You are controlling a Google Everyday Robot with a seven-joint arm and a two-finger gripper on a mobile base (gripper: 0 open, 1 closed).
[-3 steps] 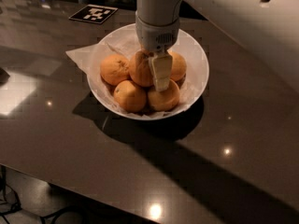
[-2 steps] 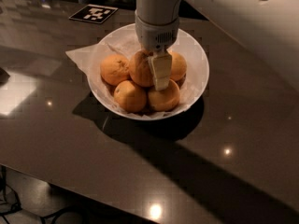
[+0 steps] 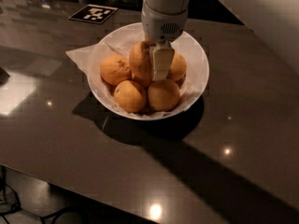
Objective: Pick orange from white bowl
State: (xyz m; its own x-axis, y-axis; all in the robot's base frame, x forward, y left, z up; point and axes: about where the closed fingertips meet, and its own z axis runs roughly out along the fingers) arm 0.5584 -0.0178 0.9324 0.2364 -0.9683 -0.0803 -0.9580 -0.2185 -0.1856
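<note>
The white bowl (image 3: 198, 59) stands on the dark table, lined with crumpled white paper (image 3: 80, 55). It holds several oranges. The orange (image 3: 140, 59), deeper in colour, stands tall at the bowl's middle, above the paler fruits (image 3: 130, 96) around it. My gripper (image 3: 148, 70) comes straight down from above into the bowl. One pale finger (image 3: 161, 62) lies against the orange's right side. The other finger is hidden behind the fruit. The gripper looks shut on the orange.
A black-and-white marker tag (image 3: 93, 13) lies on the table behind the bowl at the left. The dark glossy table (image 3: 233, 139) shows light glare at the left, and its front edge runs across the bottom left. The white arm (image 3: 252, 13) reaches over the back right.
The orange between the fingers sits slightly higher in the bowl than before. The gripper has moved up a little and slightly to the right over the bowl.
</note>
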